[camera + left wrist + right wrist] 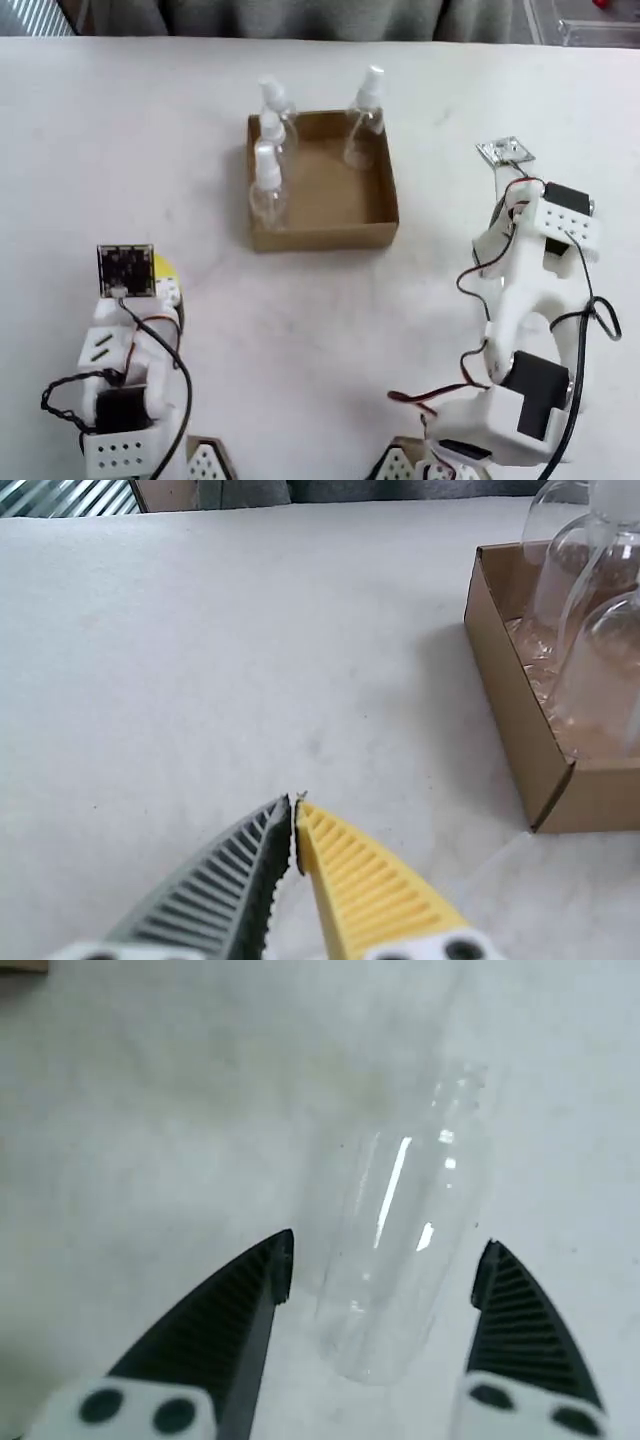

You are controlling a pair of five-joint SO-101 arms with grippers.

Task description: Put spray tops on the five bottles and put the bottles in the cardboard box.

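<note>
— How did the right pincer (388, 1250) stand?

— Spread wide and gripping nothing. It had a jaw on either side of the bare bottle (410, 1210), which lay on its side on the table (150, 1110), touching neither jaw. The left pincer (296, 805) was clenched on nothing, tips meeting above the table, with the cardboard box (510, 710) near.

— How would that bottle handle?

— It looked like clear, thin plastic and seemed empty, so I judged it light, slick and springy. It would likely roll, or squirt out under a hard pinch. I'd have taken it across the round body, about the middle, leaving the threaded neck free for a spray top.

— Which way did it point?

— Its long axis ran roughly along the pincer's reach, base nearest the jaws and open neck pointing away. The capped bottles (268, 180) stood upright in the box.
</note>
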